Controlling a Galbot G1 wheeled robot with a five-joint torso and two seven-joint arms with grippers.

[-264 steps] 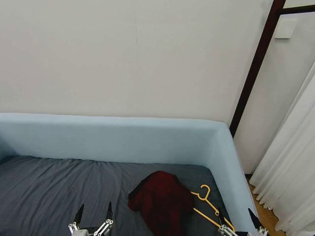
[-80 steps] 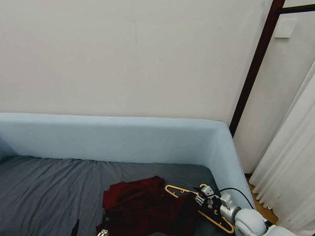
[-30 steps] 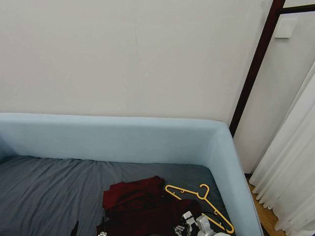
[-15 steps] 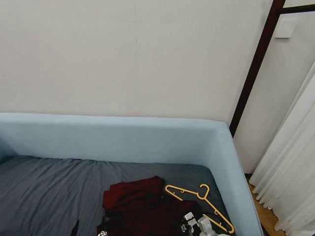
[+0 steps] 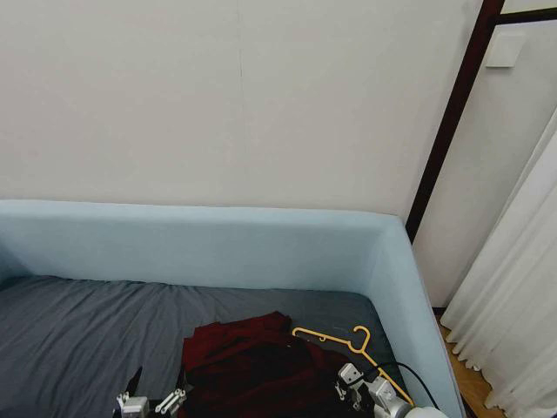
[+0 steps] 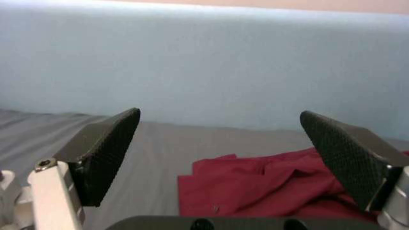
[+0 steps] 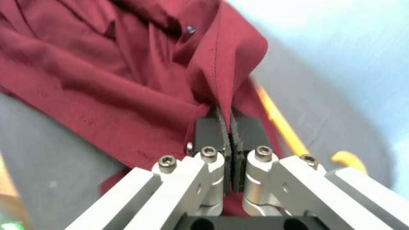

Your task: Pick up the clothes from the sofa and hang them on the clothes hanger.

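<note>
A dark red garment (image 5: 248, 364) lies crumpled on the grey sofa seat (image 5: 78, 340), with a yellow hanger (image 5: 346, 340) partly under its right side. My right gripper (image 5: 349, 381) is at the garment's right edge. In the right wrist view it (image 7: 227, 123) is shut on a raised fold of the red cloth (image 7: 128, 72), and the hanger (image 7: 281, 123) lies just beyond. My left gripper (image 5: 153, 402) hovers open near the seat's front, left of the garment. The left wrist view shows its wide-apart fingers (image 6: 105, 148) empty, with the garment (image 6: 268, 187) ahead of them.
The light blue sofa backrest (image 5: 200, 248) runs behind the seat, and its right arm (image 5: 402, 305) stands close beside the hanger. A white curtain (image 5: 513, 331) and a dark door frame (image 5: 448, 122) are to the right. Bare grey seat stretches to the left.
My right gripper has moved down and pinched a fold of the garment. The left gripper has moved down a little at the bottom of the head view. The hanger has stayed in place.
</note>
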